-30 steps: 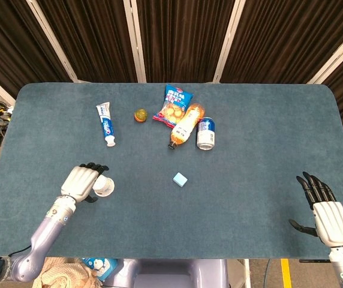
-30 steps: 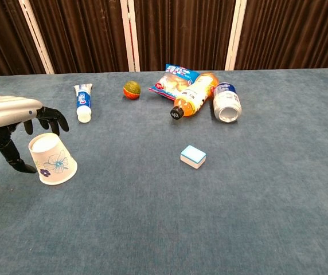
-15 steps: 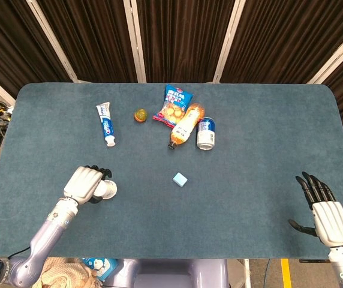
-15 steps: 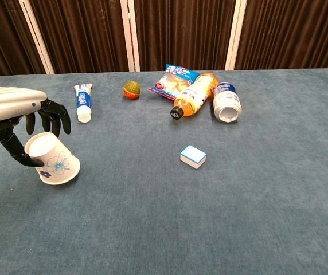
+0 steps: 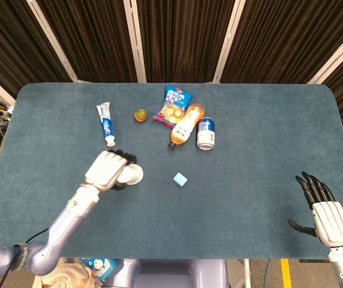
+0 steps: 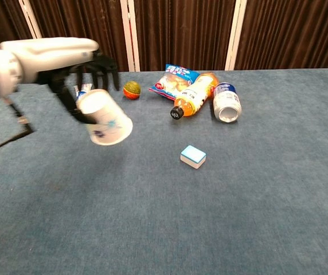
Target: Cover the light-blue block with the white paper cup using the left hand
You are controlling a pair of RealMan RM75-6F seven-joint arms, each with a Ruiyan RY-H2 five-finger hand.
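The white paper cup with a blue flower print [image 6: 104,124] is gripped by the left hand [image 6: 75,69], its dark fingers [image 6: 104,62] curled around the closed end while the thumb side presses the opposite wall. The cup is carried clear of the blue-grey carpeted table [image 6: 238,217], mouth tilted down and toward the lower right of the chest view. In the head view the left hand [image 5: 107,169] is seen left of centre, with the cup [image 5: 131,174] showing at its right edge and the silver forearm running down to the lower left corner.

The small light-blue block with a white underside [image 6: 193,156] lies flat just right of centre in the chest view, uncovered and well apart from the cup; in the head view the block [image 5: 180,179] is near the frame's middle.

The right hand [image 5: 323,211] is held at the lower right of the head view, fingers spread and empty (it is outside the chest view).

Compared with half a second earlier, the cup has been lifted off the table and carried up and rightward, nearer the block; the block and the right hand are unchanged.
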